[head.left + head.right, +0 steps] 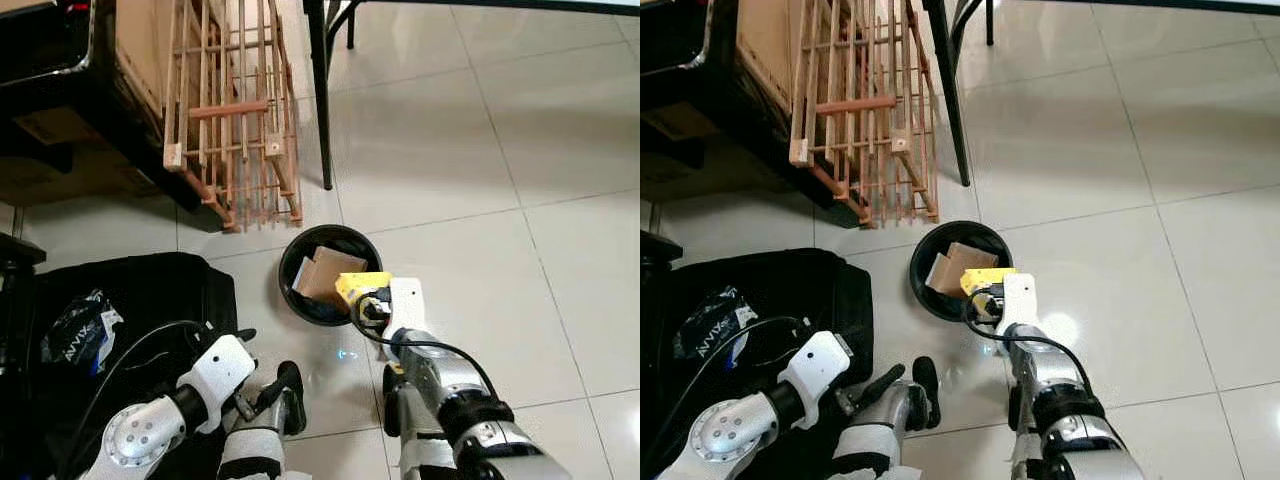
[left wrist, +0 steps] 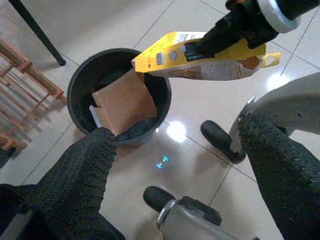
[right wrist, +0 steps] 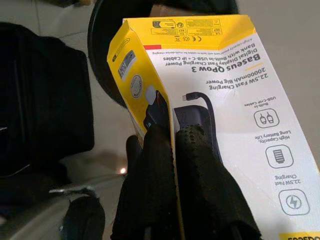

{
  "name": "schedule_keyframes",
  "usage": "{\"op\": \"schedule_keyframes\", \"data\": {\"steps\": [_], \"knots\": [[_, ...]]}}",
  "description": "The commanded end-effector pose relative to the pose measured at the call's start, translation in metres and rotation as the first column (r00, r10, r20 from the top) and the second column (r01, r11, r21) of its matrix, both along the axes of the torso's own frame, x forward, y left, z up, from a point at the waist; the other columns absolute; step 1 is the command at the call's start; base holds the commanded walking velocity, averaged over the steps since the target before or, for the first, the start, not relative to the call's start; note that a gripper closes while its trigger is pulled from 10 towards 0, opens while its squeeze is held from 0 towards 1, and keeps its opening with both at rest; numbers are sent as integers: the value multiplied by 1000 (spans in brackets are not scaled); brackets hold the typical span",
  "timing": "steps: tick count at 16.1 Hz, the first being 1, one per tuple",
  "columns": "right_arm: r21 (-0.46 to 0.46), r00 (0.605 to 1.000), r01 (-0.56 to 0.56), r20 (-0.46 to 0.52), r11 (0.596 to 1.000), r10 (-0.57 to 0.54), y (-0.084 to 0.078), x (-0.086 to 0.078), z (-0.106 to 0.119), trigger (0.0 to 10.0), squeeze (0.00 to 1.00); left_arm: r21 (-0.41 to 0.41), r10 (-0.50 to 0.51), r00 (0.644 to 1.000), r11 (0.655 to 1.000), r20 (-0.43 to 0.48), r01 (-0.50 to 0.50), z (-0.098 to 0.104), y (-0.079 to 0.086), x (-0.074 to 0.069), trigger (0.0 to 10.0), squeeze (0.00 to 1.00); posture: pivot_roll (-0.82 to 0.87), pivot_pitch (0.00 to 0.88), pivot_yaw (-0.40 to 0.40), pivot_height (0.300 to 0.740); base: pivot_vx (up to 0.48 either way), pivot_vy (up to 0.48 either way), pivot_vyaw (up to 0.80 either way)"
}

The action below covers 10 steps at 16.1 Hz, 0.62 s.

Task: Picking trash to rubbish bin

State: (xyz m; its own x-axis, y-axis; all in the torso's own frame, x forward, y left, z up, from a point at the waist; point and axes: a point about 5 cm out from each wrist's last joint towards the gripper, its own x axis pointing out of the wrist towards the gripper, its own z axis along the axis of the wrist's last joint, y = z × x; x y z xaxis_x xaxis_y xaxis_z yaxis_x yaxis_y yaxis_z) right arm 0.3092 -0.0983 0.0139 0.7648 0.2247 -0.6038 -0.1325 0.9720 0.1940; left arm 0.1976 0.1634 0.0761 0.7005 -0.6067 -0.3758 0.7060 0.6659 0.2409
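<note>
My right gripper (image 1: pixel 368 306) is shut on a yellow power-bank box (image 1: pixel 359 287), holding it at the near rim of the round black rubbish bin (image 1: pixel 296 262) on the tiled floor. In the right wrist view both black fingers (image 3: pixel 192 170) pinch the box's edge (image 3: pixel 225 90). Brown cardboard pieces (image 1: pixel 328 272) lie inside the bin. The left wrist view shows the box (image 2: pixel 200 62) held over the bin's (image 2: pixel 80 85) edge, cardboard (image 2: pixel 125 102) inside. My left gripper (image 2: pixel 175 175) is open, low over the floor near my feet, with nothing between its fingers (image 2: pixel 80 175).
A wooden slatted rack (image 1: pixel 235 120) leans behind the bin, beside a black table leg (image 1: pixel 318 95). A black bag (image 1: pixel 130 300) with a plastic wrapper (image 1: pixel 80 330) lies at my left. Open tiles stretch to the right.
</note>
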Motion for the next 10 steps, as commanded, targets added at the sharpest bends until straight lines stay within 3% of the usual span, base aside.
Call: {"op": "schedule_keyframes", "data": {"steps": [1,5,8,10], "knots": [[42,998,-6,-60,999,9,7,-11,-13,10000,0,10,-5,999,1000,-46,6,-5,3,-10,10000,0,160,508,114,740,0,0,0],[110,998,-34,-44,993,39,20,-9,-11,10000,0,26,-4,999,1000,-44,6,1,8,-12,10000,0,205,522,125,740,0,0,0],[79,997,-74,-3,994,74,25,-4,-6,10000,0,41,9,999,999,-46,-7,5,13,-16,10000,0,240,541,135,740,0,0,0],[36,998,-48,52,998,46,17,6,3,10000,0,45,14,998,999,-55,-11,6,14,-22,10000,0,245,546,134,740,0,0,0]]}}
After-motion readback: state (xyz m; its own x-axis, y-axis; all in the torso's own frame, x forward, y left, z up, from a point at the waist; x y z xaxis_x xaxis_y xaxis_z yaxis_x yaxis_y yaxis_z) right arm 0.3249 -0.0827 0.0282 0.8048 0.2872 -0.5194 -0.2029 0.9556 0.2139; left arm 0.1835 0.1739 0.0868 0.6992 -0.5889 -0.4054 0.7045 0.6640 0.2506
